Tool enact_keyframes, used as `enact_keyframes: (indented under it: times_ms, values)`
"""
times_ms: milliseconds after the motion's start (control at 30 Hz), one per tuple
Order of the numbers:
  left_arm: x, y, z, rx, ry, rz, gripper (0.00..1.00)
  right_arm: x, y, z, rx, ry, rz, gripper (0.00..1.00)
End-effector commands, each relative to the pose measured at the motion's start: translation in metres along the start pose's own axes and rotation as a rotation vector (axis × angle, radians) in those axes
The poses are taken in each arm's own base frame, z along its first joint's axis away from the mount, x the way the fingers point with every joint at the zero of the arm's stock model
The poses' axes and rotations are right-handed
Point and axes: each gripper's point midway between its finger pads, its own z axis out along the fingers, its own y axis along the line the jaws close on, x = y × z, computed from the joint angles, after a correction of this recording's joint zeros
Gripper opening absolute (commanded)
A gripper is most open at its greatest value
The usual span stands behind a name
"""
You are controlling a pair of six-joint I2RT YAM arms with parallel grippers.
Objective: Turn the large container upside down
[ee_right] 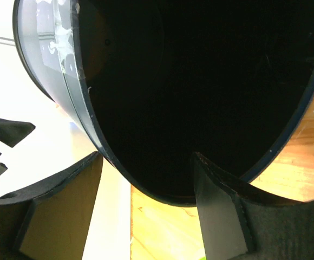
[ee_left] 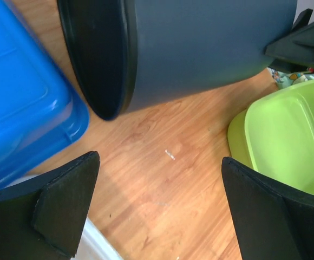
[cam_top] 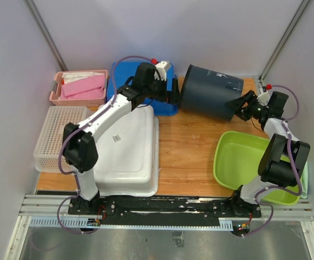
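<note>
large container (cam_top: 208, 92) on side | rim between right end effector (cam_top: 236, 110) fingers, spread

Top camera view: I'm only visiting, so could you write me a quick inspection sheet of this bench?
Surface: wooden table, no spills seen.
Job's things: dark grey bucket lying on its side, mouth toward the right arm, not yet upside down.
Clutter: blue bin, upturned white tub, white mesh basket, pink basket of cloths, green tub.
Fingers: left fingers open and empty beside the bucket's base; right fingers spread astride its rim.
Cables: purple cables loop along both arms, no snag seen.
Surroundings: white walls, metal rail at the front.
</note>
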Motion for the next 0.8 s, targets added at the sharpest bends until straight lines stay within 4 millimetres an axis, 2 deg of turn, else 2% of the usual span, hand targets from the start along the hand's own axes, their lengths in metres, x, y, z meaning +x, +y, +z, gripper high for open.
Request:
enact_keyframes:
  times_ms: [0,267,300,367,633,767]
  values:
    - [-0.020,-0.011,0.013,0.121,-0.002,0.023,0.99,-0.002,-0.004,-0.016,0.079,-0.038,-0.044,0.68]
    - [-0.031,0.001,0.040,0.198,-0.030,-0.038,0.99,-0.007,0.007,-0.029,0.087,-0.060,-0.063,0.71]
    - [-0.026,0.003,0.050,0.228,-0.008,-0.048,0.97,-0.009,0.011,-0.034,0.091,-0.067,-0.071,0.71]
    - [-0.026,0.001,0.056,0.256,-0.006,-0.047,0.96,-0.009,0.013,-0.038,0.099,-0.071,-0.078,0.71]
    - [-0.025,-0.019,0.060,0.387,0.000,-0.068,0.83,-0.010,0.025,-0.069,0.193,-0.112,-0.121,0.73]
    - [-0.019,-0.038,0.052,0.426,0.015,-0.074,0.80,-0.013,0.037,-0.089,0.273,-0.145,-0.156,0.73]
